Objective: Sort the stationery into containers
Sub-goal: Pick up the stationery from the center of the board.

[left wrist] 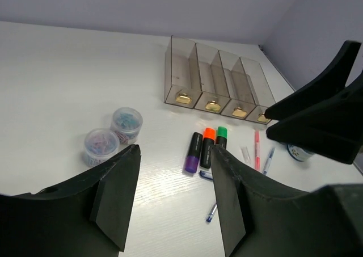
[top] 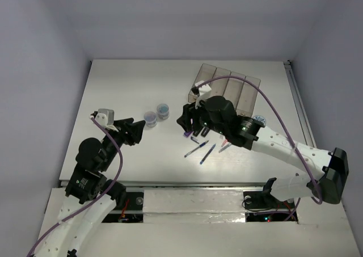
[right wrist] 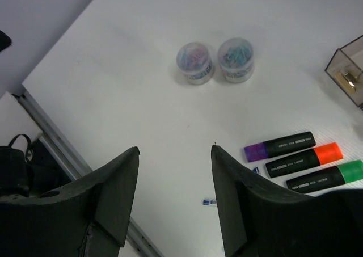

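right gripper [right wrist: 173,155] spread wide, empty, poised beside three markers [right wrist: 306,158], likely for a pick | left gripper [left wrist: 174,155] spread, empty, holding clear | pens [top: 195,150], round tubs lie loose | bins [left wrist: 215,81] hold no pens or markers

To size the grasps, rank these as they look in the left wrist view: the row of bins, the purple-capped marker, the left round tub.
1. row of bins
2-3. purple-capped marker and left round tub look alike: the marker is longer, the tub wider, so I give no ranking between them.

White table [top: 130,87] — plain lilac-grey walls [top: 45,53], even light.
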You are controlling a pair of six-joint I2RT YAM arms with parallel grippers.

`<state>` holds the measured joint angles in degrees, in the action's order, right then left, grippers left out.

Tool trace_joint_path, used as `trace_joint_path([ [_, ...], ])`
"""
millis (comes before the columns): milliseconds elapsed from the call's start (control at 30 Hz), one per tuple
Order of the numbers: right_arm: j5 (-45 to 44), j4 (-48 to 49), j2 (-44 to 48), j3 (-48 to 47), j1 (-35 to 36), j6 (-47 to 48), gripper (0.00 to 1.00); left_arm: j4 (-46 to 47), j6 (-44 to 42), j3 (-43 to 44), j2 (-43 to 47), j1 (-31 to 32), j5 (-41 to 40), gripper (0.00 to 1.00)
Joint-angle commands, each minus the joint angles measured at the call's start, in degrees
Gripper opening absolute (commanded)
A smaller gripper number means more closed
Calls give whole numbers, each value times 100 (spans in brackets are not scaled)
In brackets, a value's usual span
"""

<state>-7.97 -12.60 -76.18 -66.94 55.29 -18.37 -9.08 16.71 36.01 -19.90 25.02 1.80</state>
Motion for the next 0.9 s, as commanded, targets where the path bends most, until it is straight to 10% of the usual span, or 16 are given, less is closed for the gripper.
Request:
trace_joint_path([
  [0,-109,302,191,154,61,-70,60,258,-115,29,48,-14,163,49],
  [400,-135,337,139,190,61,-114,49,214,-54,-6,21,-14,75,50],
  [433,-135,355,147,198,61,-105,41,214,-54,-6,39,-14,83,50],
  [467,-152,390,130,207,61,-79,13,223,-54,-6,39,-14,109,51],
  [533,-144,442,-62,155,61,8,0,231,-45,-6,56,-14,127,53],
  [767,-284,241,-1503,-695,61,211,0,205,-10,-24,188,-14,48,55],
  [867,-442,-13,-2250,-1310,61,307,27,188,16,-15,206,-14,-39,55],
])
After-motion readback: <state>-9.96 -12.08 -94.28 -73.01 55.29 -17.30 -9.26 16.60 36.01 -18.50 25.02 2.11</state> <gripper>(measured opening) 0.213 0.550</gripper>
